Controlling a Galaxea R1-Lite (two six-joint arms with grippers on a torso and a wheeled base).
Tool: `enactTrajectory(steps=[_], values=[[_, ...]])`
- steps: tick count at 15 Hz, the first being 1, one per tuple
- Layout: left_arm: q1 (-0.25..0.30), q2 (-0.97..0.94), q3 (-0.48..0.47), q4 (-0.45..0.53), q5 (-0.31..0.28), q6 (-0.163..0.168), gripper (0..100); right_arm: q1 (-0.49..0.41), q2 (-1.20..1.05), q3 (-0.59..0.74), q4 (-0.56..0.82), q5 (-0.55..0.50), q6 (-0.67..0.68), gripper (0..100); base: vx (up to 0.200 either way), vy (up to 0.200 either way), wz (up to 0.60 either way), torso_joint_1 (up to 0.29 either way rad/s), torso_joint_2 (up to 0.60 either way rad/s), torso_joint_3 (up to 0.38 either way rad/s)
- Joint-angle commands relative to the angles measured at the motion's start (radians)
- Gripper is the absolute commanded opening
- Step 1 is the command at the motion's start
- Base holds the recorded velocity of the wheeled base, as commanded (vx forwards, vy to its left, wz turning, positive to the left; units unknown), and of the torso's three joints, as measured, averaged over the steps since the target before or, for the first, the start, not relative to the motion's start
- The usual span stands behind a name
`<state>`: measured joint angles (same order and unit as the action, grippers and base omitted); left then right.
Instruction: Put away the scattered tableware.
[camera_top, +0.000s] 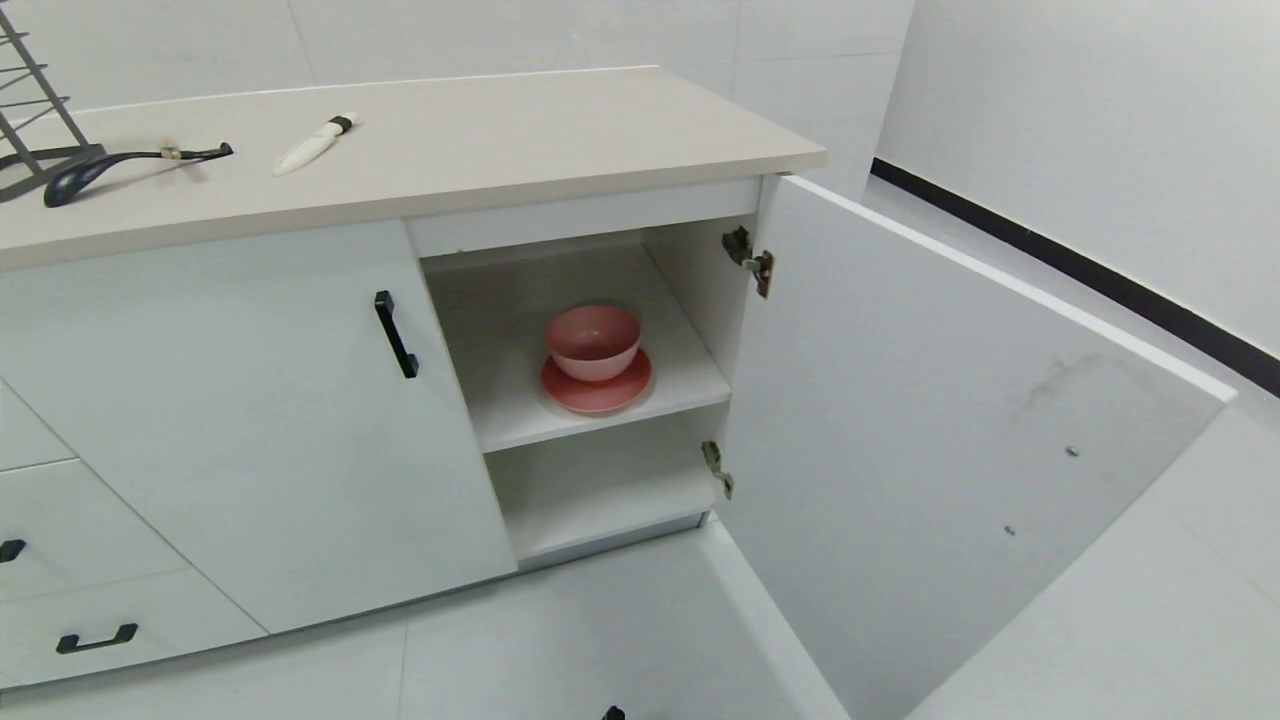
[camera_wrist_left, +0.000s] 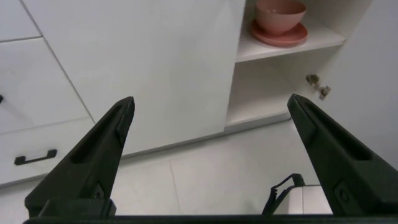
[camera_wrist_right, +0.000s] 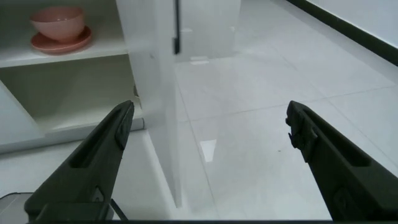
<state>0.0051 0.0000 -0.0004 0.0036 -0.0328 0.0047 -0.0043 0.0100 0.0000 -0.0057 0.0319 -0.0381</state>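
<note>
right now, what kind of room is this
Most likely a kitchen. A long countertop carries a black ladle and a white knife, and the open cabinet below holds a pink bowl sitting on a pink plate.

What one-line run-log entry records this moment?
left tool open, empty | right tool open, empty | pink bowl on pink plate, cabinet shelf | cabinet door open | dark ladle, white utensil on countertop

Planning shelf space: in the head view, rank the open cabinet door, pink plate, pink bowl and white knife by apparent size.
1. open cabinet door
2. pink plate, slightly wider than pink bowl; nearly alike
3. white knife
</note>
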Motion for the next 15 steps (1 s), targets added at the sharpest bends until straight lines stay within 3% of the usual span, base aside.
enactTrajectory(steps=[1, 6, 8, 15], values=[[-0.001, 0.002, 0.000, 0.001, 0.001, 0.000, 100, 0.000, -0.004, 0.000, 0.000, 0.000, 0.000, 100, -0.200, 0.000, 0.00, 0.002, 0.00, 0.002], [-0.001, 0.002, -0.001, 0.001, -0.001, 0.000, 100, 0.000, -0.005, 0.000, 0.000, -0.001, 0.007, 100, -0.200, 0.000, 0.00, 0.001, 0.00, 0.002], [-0.001, 0.002, -0.001, 0.001, 0.001, -0.002, 100, 0.000, -0.005, 0.000, 0.003, 0.000, 0.015, 100, -0.200, -0.200, 0.00, 0.000, 0.00, 0.005], [-0.001, 0.002, -0.001, 0.001, 0.001, -0.002, 100, 0.000, -0.005, 0.000, 0.003, 0.000, 0.024, 100, 0.000, -0.200, 0.00, 0.000, 0.00, 0.004]])
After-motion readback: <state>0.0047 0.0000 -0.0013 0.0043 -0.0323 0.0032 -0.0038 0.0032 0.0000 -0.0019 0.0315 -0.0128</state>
